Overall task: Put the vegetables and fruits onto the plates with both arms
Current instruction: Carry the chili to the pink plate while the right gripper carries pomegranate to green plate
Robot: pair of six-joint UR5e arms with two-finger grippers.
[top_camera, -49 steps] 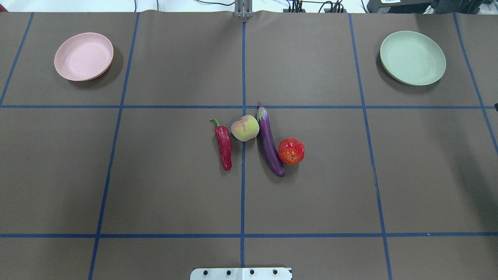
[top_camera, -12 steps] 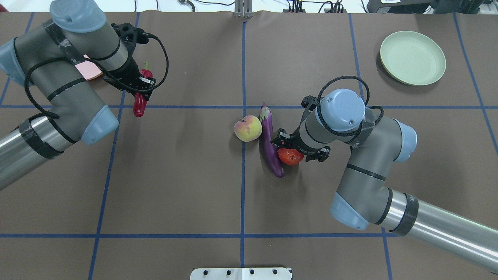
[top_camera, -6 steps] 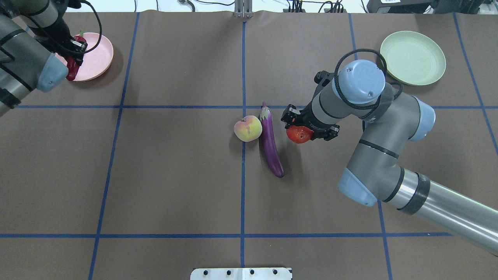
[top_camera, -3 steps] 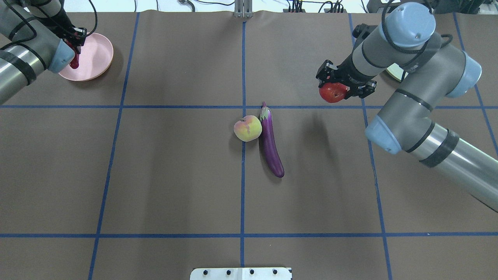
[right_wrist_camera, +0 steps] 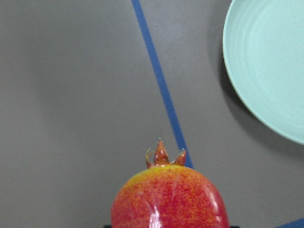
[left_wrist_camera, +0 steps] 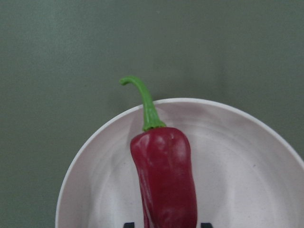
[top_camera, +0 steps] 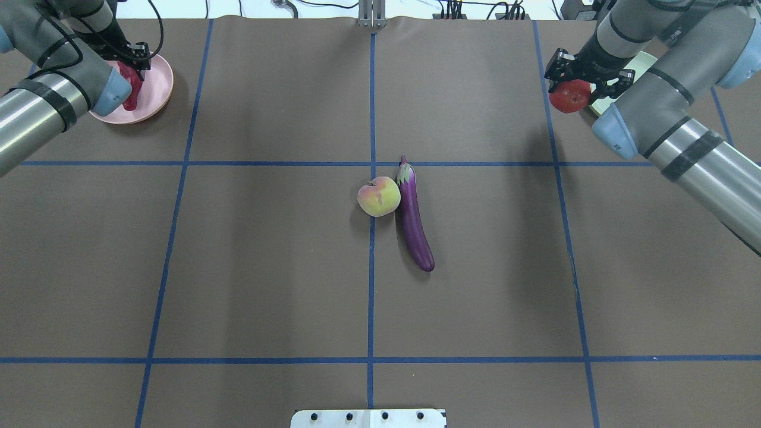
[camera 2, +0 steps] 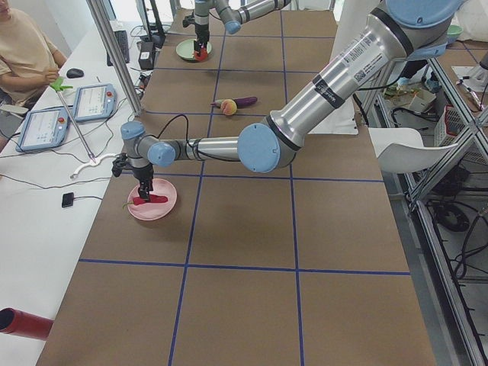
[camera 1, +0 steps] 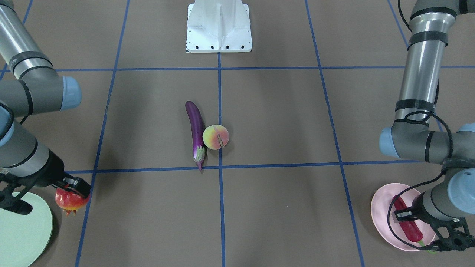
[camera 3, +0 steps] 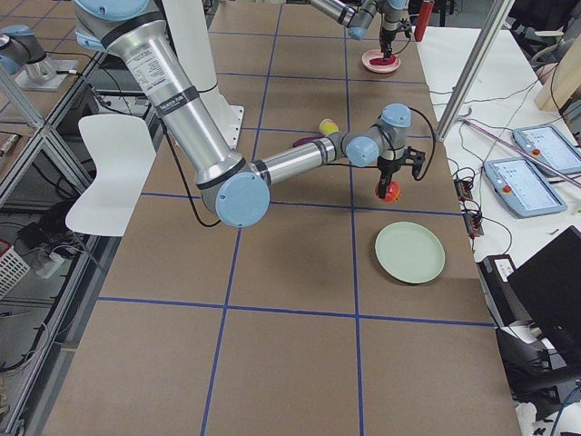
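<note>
My left gripper [top_camera: 132,78] is opening to release the red chili pepper [top_camera: 128,94], which lies on the pale pink plate [top_camera: 159,89]; the left wrist view shows the chili [left_wrist_camera: 164,183] on the plate [left_wrist_camera: 247,156]. My right gripper [top_camera: 576,83] is shut on the pomegranate [top_camera: 568,98] and holds it above the table just beside the pale green plate [right_wrist_camera: 270,71], not over it. The purple eggplant [top_camera: 414,220] and the peach [top_camera: 377,197] lie touching at the table's centre.
The white robot base [camera 1: 219,26] stands at the table's near edge, also seen in the overhead view [top_camera: 368,418]. Blue tape lines [top_camera: 371,297] grid the brown table. Cables and a metal post [top_camera: 371,15] line the far edge. An operator [camera 2: 27,53] sits beside the table.
My right arm has carried the pomegranate from the centre to the far right, next to the green plate. My left arm has brought the chili onto the pink plate.
</note>
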